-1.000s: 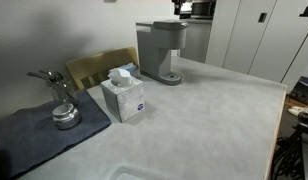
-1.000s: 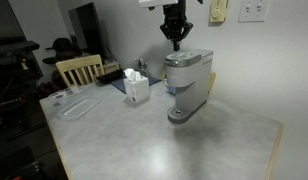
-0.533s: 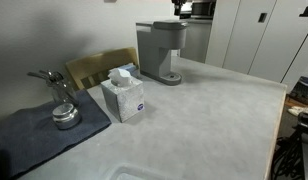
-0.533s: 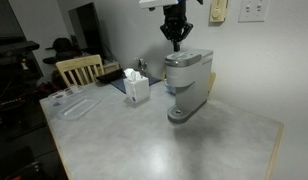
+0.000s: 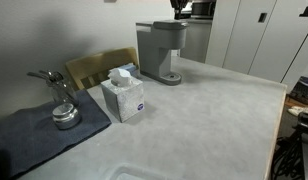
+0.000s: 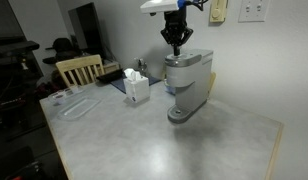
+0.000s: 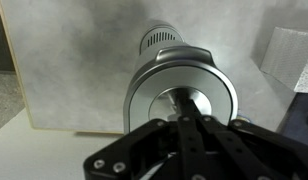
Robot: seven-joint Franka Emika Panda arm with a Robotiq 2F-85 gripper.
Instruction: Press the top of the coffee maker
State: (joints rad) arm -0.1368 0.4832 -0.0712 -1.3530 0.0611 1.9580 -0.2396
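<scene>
The grey coffee maker (image 5: 160, 48) stands at the far side of the table and shows in both exterior views (image 6: 188, 80). My gripper (image 6: 176, 46) hangs straight down over its flat-topped head, fingers shut together with nothing between them. The tips sit at or just above the top surface; I cannot tell whether they touch. In an exterior view only the gripper's lower end (image 5: 179, 7) shows at the frame's top edge. The wrist view looks down on the machine's silver oval top (image 7: 164, 85), with the shut fingertips (image 7: 189, 118) over its middle.
A white-and-blue tissue box (image 5: 124, 96) (image 6: 137, 87) stands beside the machine. A small metal pot (image 5: 64, 115) sits on a dark mat (image 5: 34, 138). A wooden chair (image 6: 76, 68) stands behind the table. A clear container (image 6: 74, 106) lies near the table edge.
My gripper has come down slightly toward the coffee maker's top. Nothing else has moved.
</scene>
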